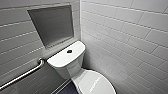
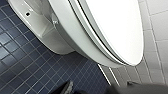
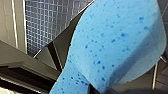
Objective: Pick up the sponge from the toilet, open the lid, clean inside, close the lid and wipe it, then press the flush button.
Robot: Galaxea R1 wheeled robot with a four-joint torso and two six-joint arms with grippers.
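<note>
As seen from the head camera, white glossy toilet (image 1: 75,67) set in the corner of a tiled room, boxy tank backed against one wall of pale grey oblong tiles (image 1: 15,32), second tiled wall (image 1: 130,37) close beside it. Round dark flush button (image 1: 69,51) at the middle of the flat tank top. Oval lid (image 1: 96,83) lying shut over the bowl and bearing a bright streak of reflected light. Rectangular recessed niche (image 1: 53,25) in the wall above the tank, lined in plain grey. Metal grab bar (image 1: 22,75) fixed to the same wall, beside the tank and running away from it at a slant. Floor (image 2: 22,65) of small dark blue square tiles with paler joints, meeting the white wall at the foot of the bowl. From the left wrist camera, underside and flank of the bowl, lid resting flat on the seat with a thin dark seam between, and a small round hole in the ceramic base. Left gripper (image 2: 105,90) at the edge of that view, near the floor; state not determinable. From the right wrist camera, sponge (image 3: 115,45), bright blue with darker blue speckles, very close to the lens, clamped in the right gripper (image 3: 98,87) and held in the air, gridded floor tiles behind it.
</note>
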